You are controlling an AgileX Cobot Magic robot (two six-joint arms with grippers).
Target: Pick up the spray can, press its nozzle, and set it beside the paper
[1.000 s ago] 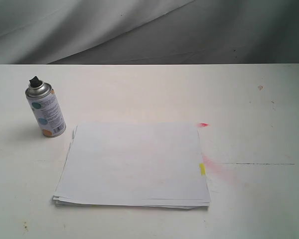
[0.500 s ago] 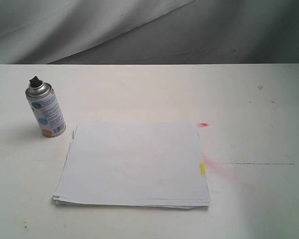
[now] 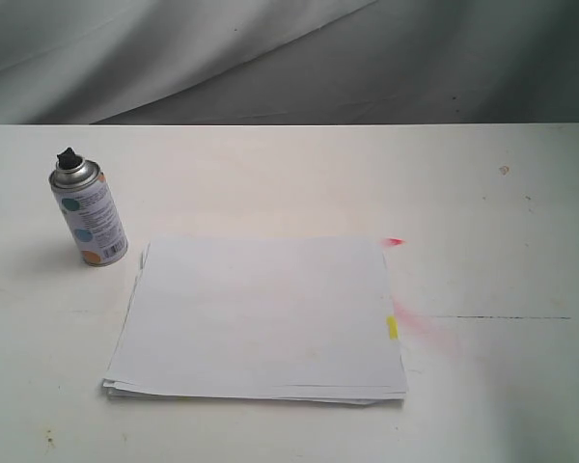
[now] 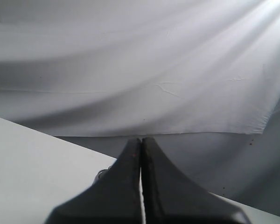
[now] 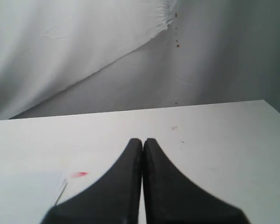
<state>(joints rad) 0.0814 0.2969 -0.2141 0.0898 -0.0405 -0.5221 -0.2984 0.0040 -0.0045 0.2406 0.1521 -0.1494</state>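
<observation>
Looking like nothing's started: spray can point(image 3: 89, 212) stands upright on the counter point(image 3: 270, 174) near the back-left corner of the paper point(image 3: 261, 318), untouched. Both arms' jaws are pressed together and empty, so pickup, nozzle point(image 3: 68, 155) press and placing all remain.

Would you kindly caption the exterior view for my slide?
Upright spray can stands just off the paper on a white table.

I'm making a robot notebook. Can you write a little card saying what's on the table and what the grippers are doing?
spray can: upright on the table, off the paper's left corner, not touching it
nozzle: black, on top of the can
paper: flat white stack, yellow tab on its right edge
left gripper: shut, holding nothing
right gripper: shut, holding nothing
</observation>
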